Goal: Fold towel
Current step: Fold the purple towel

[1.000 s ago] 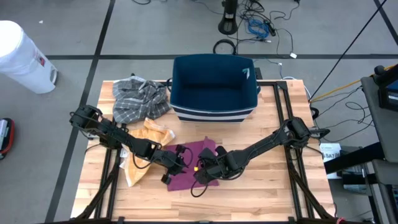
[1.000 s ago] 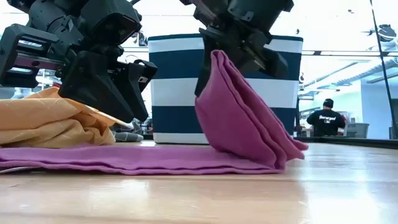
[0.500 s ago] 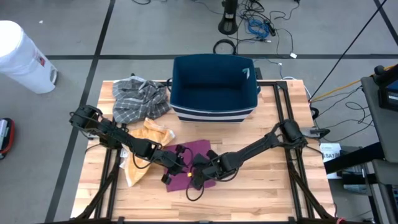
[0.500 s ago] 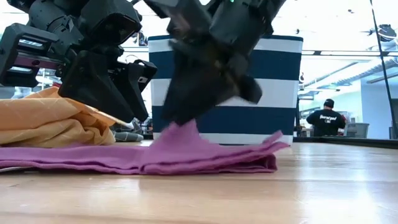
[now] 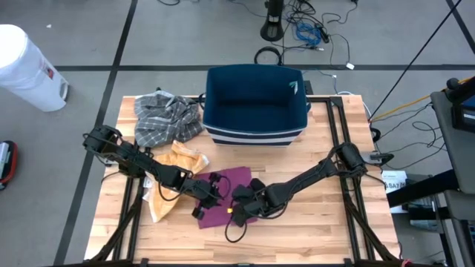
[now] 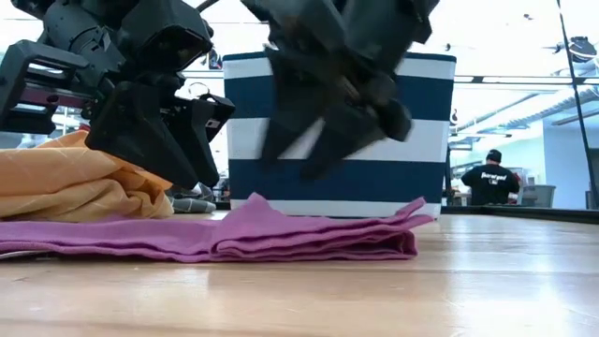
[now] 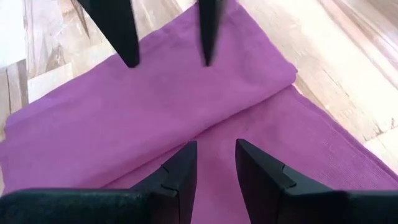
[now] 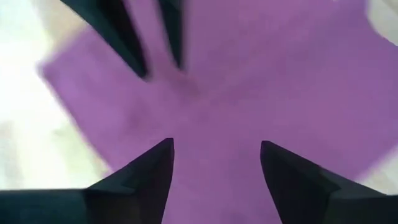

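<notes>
The purple towel (image 5: 234, 179) lies on the wooden table (image 5: 319, 230), its one side doubled over into flat layers (image 6: 309, 239). My right gripper (image 8: 214, 146) hangs open just above the folded towel (image 8: 249, 81) and holds nothing; in the low view it (image 6: 318, 159) is clear of the cloth. My left gripper (image 7: 214, 146) stands a little above the towel (image 7: 155, 106) on its left side (image 5: 210, 196). A narrow gap shows between its fingers, with nothing in it. Both point down, close together.
An orange cloth (image 5: 182, 157) lies bunched just left of the towel, partly under the left arm. A grey plaid cloth (image 5: 167, 119) sits at the far left. A blue and white striped basket (image 5: 256, 104) stands at the far middle. A person (image 6: 489, 178) stands in the room behind.
My right gripper has carried the raised side of the towel down and toward the table's left and near edge, then opened and let it go. That side stood up in a tall fold; now it lies flat over the lower layer.
</notes>
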